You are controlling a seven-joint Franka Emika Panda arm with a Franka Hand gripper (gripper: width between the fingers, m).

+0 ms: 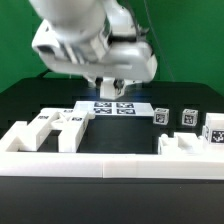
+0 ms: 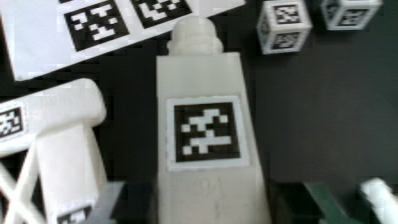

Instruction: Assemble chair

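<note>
The chair is in loose white parts with black-and-white tags. A long square white leg [image 2: 210, 130] with one tag on its face runs straight out from my gripper [image 2: 212, 202], which is shut on its near end, a dark finger [image 2: 139, 200] on each side. The leg's narrow tip points toward the marker board [image 2: 80, 35]. In the exterior view my gripper [image 1: 110, 92] hangs low over the marker board [image 1: 110, 107] at the table's middle, and the leg shows as a white block between the dark fingers. A larger white chair part [image 2: 50, 135] lies just beside the leg.
Small tagged white pieces [image 1: 160, 115] [image 1: 187, 117] [image 1: 213, 128] stand at the exterior view's right. More chunky white parts [image 1: 45, 125] sit at its left. A low white border wall [image 1: 110, 165] runs along the front edge of the black table.
</note>
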